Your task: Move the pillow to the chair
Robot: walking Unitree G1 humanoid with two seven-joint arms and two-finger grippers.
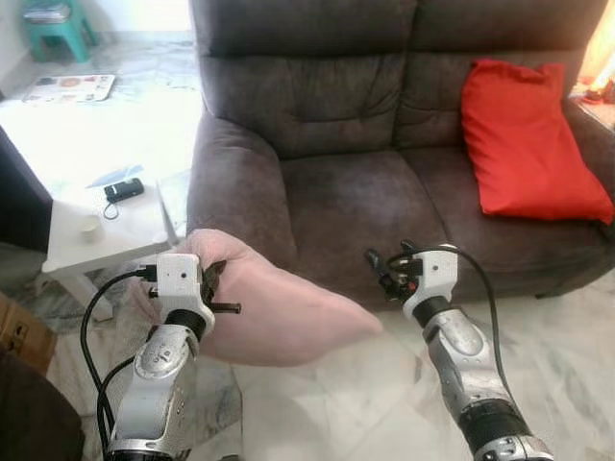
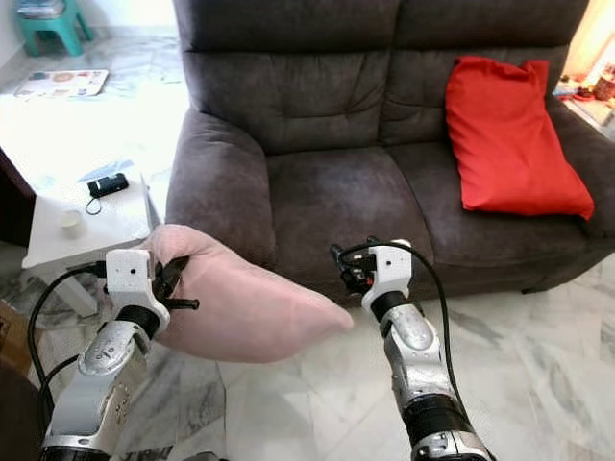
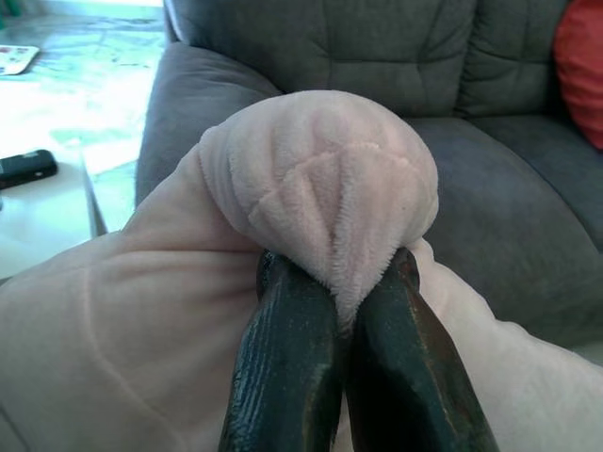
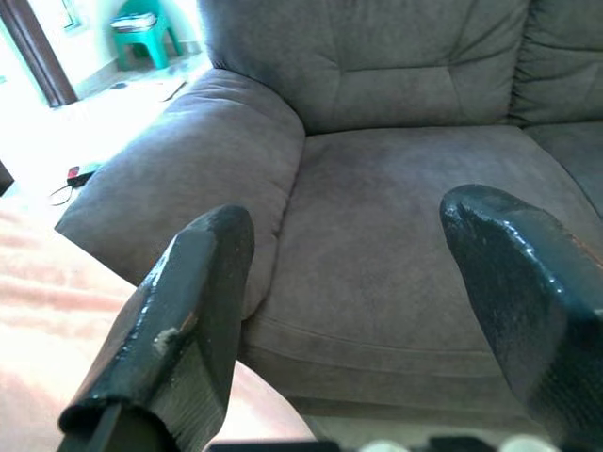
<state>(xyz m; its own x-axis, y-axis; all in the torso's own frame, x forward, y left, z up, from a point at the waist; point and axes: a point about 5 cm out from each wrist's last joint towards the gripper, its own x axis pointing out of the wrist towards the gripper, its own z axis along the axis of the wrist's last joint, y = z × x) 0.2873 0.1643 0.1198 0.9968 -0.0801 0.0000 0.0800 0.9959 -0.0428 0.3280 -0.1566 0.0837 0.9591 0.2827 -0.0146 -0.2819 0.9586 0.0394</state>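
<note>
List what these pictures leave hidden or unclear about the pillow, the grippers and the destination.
- Pink pillow: its near left end is hidden behind the left gripper and wrist in the eye views.
- Left wrist view: the fingertips are buried in a bunched fold of pillow.
- Chair: none identifiable; only the sofa with a red pillow.
- Right gripper: open, empty.

A dark grey-brown plush two-seat sofa (image 1: 365, 182) stands on a pale marble-patterned tile floor (image 1: 538, 336). A bright red rectangular fabric cushion (image 1: 527, 139) leans against the backrest on its right seat. Beside the sofa's left armrest, a small white side table (image 1: 106, 235) carries a black handheld device with a cord (image 1: 124, 190) and a small pale round object (image 1: 90, 227). Farther back, a teal plastic stool (image 1: 60, 29) and a flat printed mat (image 1: 69, 88) sit on the floor.
</note>
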